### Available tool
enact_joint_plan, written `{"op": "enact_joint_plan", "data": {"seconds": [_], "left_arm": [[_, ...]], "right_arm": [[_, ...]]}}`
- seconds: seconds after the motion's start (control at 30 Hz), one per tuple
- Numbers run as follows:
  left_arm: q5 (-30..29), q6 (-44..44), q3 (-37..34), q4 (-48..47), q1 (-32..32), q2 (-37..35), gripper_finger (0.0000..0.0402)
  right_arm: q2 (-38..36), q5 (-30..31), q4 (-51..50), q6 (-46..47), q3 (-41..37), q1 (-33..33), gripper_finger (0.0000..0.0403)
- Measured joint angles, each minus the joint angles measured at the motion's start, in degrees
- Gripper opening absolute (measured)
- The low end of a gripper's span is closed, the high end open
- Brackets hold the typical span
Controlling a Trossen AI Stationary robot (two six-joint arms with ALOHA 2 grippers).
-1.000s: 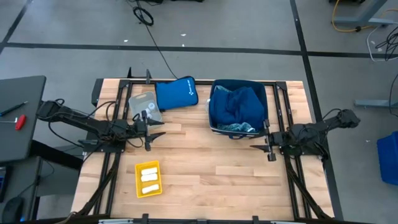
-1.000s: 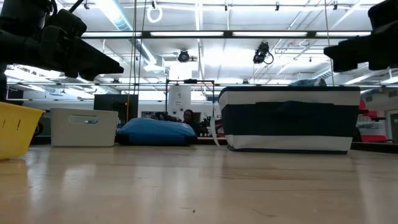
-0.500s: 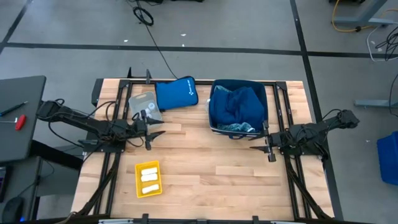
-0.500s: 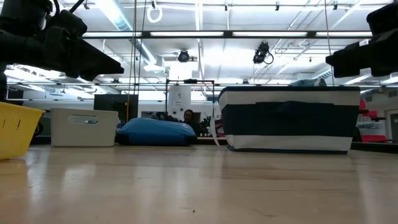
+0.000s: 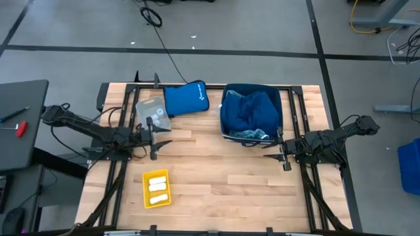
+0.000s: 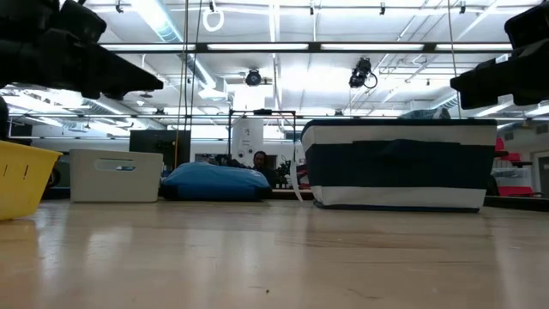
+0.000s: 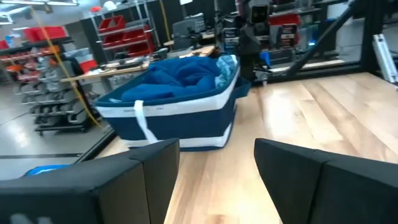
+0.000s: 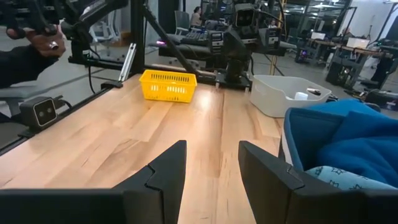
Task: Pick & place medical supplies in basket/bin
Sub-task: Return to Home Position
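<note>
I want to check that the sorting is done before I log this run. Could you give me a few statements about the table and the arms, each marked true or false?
1. The navy cloth and the patterned cloth both lie in the blue basket. True.
2. The yellow basket is empty. False: white rolls lie in it.
3. The left gripper holds a roll. False: it is open and empty, over the table beside the gray bin.
4. The blue pouch lies between the gray bin and the blue basket. True.
5. The right gripper is open and holds nothing. True.
</note>
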Motion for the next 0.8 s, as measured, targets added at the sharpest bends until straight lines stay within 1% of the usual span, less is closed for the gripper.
{"op": "enact_joint_plan", "data": {"seconds": [0.07, 0.2, 0.37, 0.4, 0.5, 0.67, 0.73, 0.8], "left_arm": [[-2.30, -0.04, 0.00, -2.57, -1.49, -2.41, 0.0213], [-4.04, -0.38, 0.00, -9.44, -4.55, -8.17, 0.0212], [-4.13, -3.42, 0.00, -18.56, -8.27, -16.26, 0.0203], [-3.54, -3.78, 0.00, -19.80, -8.99, -17.72, 0.0200], [0.93, -3.89, 0.00, -21.45, -10.61, -21.86, 0.0193], [7.78, -0.55, -0.30, -19.47, -10.97, -26.87, 0.0185], [9.30, 1.28, -0.33, -18.79, -10.40, -28.15, 0.0183], [9.42, 2.56, -0.33, -18.69, -9.33, -28.93, 0.0182]], "right_arm": [[0.00, -0.16, -0.05, 0.00, 0.00, 0.00, 0.0156], [0.00, -0.20, -0.07, -0.01, 0.00, -0.01, 0.0156], [0.00, -0.23, -0.09, 0.00, 0.02, -0.02, 0.0156], [0.00, -0.25, -0.09, 0.00, 0.02, -0.02, 0.0156], [0.00, -0.27, -0.09, 0.00, 0.02, -0.02, 0.0156], [0.00, -0.31, -0.09, 0.02, 0.02, -0.02, 0.0156], [0.00, -0.34, -0.07, 0.00, 0.02, -0.02, 0.0156], [0.00, -0.34, -0.07, 0.29, 0.02, -0.02, 0.0156]]}}
